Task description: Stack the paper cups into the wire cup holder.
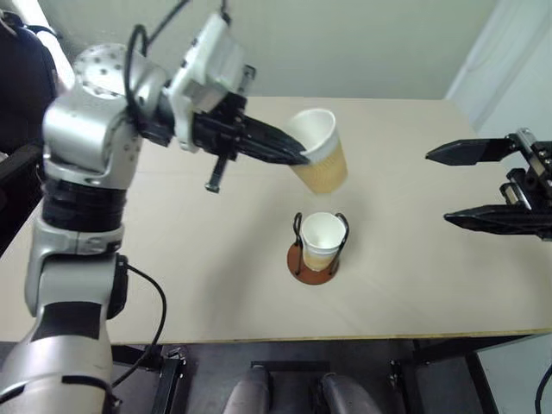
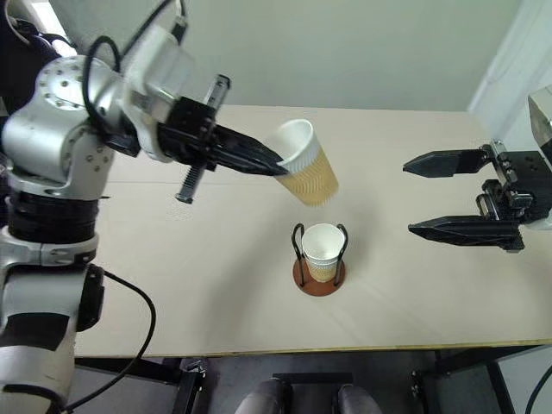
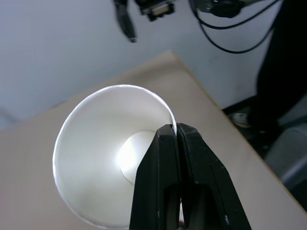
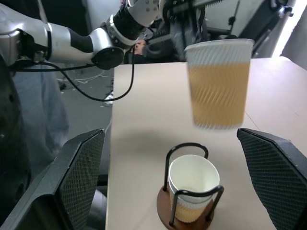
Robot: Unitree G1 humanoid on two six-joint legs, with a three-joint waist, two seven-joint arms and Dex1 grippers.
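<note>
Fingers of the left arm [image 1: 297, 155] were clenched on the rim of a paper cup [image 1: 321, 151], one finger inside the mouth and the other outside against the wall, as the left wrist view [image 3: 177, 139] made plain. That cup hung in the air, clear of the worktop [image 1: 216, 285], tilted so that its white mouth faced up and toward the left arm while its ribbed tan body slanted down to the right. Its white inside and round bottom [image 3: 129, 155] were bare.

Below the lifted cup and slightly nearer the robot stood the wire holder [image 1: 316, 259], its reddish-brown round base flat on the worktop and its thin black loops upright. A second cup [image 1: 322, 240] sat upright inside those loops, mouth open to the ceiling, its rim about level with the tops of the wires. The right wrist view showed the raised cup [image 4: 219, 81] above and a little beyond the one in the holder [image 4: 193, 191], the two well apart with open air between them. Whether a further cup was nested inside the seated one could not be told.

Farther right, the fingers of the right arm [image 2: 429, 197] stood spread wide and grasped nothing, pointing leftward toward the holder from well to its side, above the worktop.
</note>
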